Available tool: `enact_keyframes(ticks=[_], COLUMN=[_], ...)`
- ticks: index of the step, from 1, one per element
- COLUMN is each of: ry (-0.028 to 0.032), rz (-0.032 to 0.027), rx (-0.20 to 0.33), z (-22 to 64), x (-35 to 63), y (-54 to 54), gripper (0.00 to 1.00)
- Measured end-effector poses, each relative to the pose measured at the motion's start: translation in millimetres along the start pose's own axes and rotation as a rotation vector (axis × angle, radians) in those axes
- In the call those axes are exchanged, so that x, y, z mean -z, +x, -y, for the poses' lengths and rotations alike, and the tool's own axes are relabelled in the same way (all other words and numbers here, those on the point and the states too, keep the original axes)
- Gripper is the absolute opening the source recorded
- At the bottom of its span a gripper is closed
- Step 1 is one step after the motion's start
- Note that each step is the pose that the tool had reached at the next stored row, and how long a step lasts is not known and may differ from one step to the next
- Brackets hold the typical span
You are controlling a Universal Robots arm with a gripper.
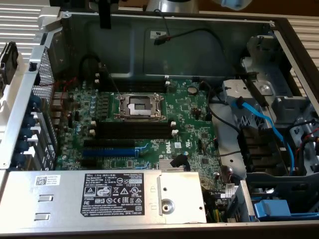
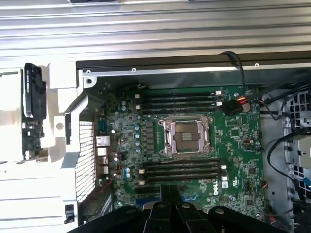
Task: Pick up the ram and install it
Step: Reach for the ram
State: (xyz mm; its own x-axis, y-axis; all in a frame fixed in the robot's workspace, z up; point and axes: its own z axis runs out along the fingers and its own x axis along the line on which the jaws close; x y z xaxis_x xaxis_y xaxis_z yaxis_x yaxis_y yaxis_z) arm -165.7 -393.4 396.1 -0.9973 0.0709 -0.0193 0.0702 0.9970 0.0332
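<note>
Wrist view: closed jaws above motherboard (image 2: 240, 160)

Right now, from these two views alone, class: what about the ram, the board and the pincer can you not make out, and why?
- Ram label text: too small to read in either view.
- Part of the motherboard, wrist view: hidden behind the shut pincer.
- Power supply fine print, exterior view: too small to read.
</note>
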Motion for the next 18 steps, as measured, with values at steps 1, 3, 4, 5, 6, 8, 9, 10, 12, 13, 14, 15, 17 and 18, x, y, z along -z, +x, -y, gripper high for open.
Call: enact_keyframes(ticks=[1,3,4,5,6,8,9,10,12,13,14,15,17,18], ry=[0.0003,0.0010,0.0012,0.0013,0.0014,0.0014,0.0014,0.0014,0.0016,0.0017,0.0018,0.0021,0.0066,0.0097], rz=[-0.0002,-0.0003,-0.0002,-0.0002,-0.0003,-0.0002,-0.0003,-0.0005,-0.0028,-0.0040,-0.0051,-0.0089,-0.0247,-0.0324], rx=[0.000,0.000,0.000,0.000,0.000,0.000,0.000,0.000,0.000,0.000,0.000,0.000,0.000,0.000], z=[0.3,0.7,0.8,1.0,1.3,1.8,2.1,2.4,2.8,3.0,3.5,3.1,1.4,0.2], x=[0.1,0.4,0.4,0.5,0.6,0.8,0.9,1.0,1.2,1.3,1.3,1.1,1.2,1.1], y=[4.4,13.7,18.2,22.8,27.3,36.4,40.9,45.3,54.4,58.9,68.1,76.4,80.4,82.9], gripper=[0.10,0.10,0.10,0.10,0.10,0.10,0.10,0.10,0.10,0.10,0.10,0.10,0.10,0.10])
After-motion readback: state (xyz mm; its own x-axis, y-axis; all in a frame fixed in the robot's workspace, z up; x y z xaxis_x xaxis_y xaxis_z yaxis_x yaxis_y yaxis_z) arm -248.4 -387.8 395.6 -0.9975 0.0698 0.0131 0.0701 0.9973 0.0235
